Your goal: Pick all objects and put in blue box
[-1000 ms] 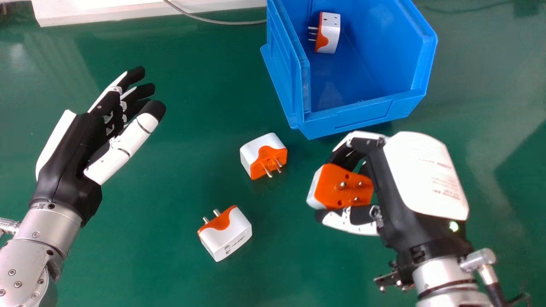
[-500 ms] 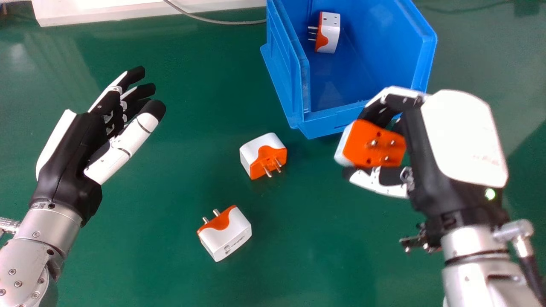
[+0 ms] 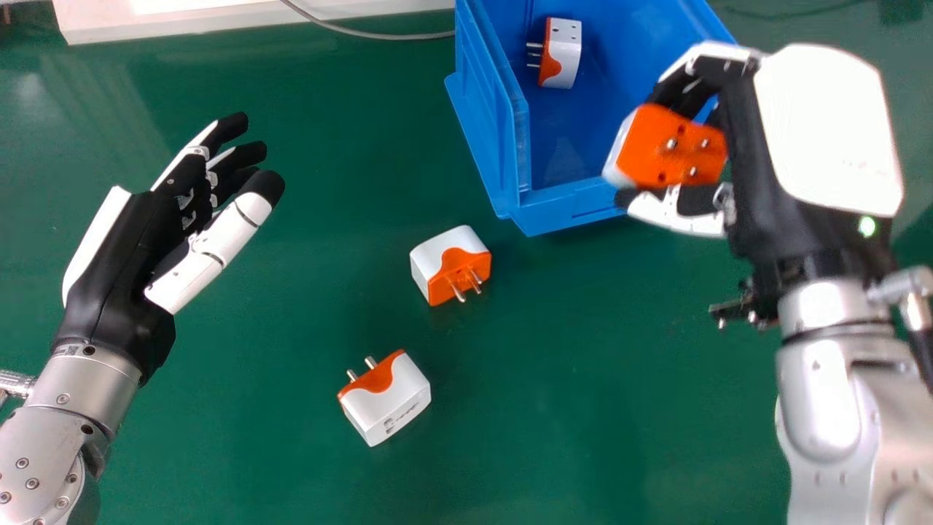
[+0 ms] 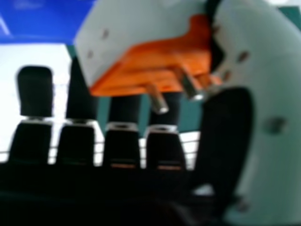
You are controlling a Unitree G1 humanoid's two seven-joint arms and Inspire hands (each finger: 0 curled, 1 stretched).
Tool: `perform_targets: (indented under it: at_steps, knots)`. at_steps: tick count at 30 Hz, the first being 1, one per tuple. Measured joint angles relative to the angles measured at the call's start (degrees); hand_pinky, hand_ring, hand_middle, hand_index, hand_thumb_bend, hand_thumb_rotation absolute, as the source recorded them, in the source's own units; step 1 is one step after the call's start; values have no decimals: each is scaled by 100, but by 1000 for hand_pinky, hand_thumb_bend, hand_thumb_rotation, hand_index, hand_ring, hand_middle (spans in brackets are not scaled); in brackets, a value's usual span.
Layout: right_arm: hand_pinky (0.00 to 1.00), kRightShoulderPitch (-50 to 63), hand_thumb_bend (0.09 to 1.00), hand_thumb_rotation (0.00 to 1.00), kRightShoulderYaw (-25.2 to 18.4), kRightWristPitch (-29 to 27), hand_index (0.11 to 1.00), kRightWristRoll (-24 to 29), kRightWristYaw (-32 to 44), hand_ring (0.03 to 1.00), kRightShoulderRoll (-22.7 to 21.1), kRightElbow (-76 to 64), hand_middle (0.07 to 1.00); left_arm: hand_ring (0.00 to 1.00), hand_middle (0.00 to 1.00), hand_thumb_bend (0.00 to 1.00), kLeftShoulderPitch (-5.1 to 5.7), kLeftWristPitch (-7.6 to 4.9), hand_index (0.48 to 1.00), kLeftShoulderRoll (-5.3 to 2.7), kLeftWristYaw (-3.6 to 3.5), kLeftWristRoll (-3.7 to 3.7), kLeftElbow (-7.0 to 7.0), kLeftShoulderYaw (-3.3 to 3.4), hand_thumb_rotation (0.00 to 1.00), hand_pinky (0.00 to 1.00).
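Over a green table (image 3: 255, 452), the right hand (image 3: 824, 131) pinches a plug (image 3: 667, 146) between thumb and curled fingers, near right of the box (image 3: 561, 208), whose floor lies left. The left hand (image 3: 109, 270), fingers relaxed, hangs well left.

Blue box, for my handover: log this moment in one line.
right hand: holding an adapter near blue box | left hand: open, empty | inside box: one adapter | green table: two adapters

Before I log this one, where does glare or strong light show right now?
Head view: a pale sheen at the far left of the green table, the back of the right hand nearly washed out; right hand view: fingers dark against bright white.
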Motion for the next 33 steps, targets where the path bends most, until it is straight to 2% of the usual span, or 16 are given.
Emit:
perform_targets:
  at_steps: [7,18,28,33]
  knots:
    - [339,-704,495,0,-105,31,499,302,-127,440,-36,625,518,898,901,584,-3,-18,925,-1,1,0,2,-5,608,827]
    - [329,-1831,491,0,-5,296,523,385,81,438,-141,1783,528,900,903,579,7,-20,926,-2,3,0,-3,-5,601,831]
    - [317,-3187,488,0,289,152,537,733,-322,424,-236,3852,522,899,902,582,43,-57,926,-5,-3,0,-8,-8,599,829]
    - [318,-4054,489,0,603,67,535,805,-606,428,-240,5390,524,898,901,585,73,-101,925,-7,0,1,-9,-6,599,827]
